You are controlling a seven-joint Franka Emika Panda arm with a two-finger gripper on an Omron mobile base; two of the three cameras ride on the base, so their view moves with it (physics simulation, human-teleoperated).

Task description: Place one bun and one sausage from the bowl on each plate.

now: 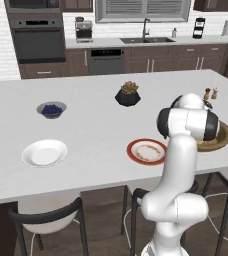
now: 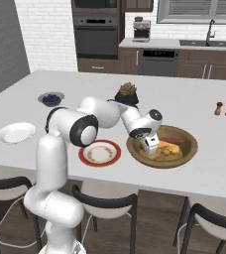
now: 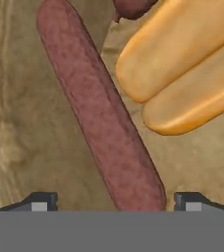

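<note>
My gripper reaches down into the brown wooden bowl. It is open, and its tips straddle the near end of a dark reddish-brown sausage lying on the bowl floor. Two golden buns lie side by side just right of that sausage, and the end of another sausage shows above them. From the right base, the gripper hangs over the bowl's left part, beside the buns. The red-rimmed plate sits left of the bowl. Far left is the white plate. Both plates are bare.
A small grey berry bowl and a black plant pot stand further back on the island. Salt and pepper shakers sit behind the bowl. Stools line the near counter edge. My arm hides most of the bowl in the left base view.
</note>
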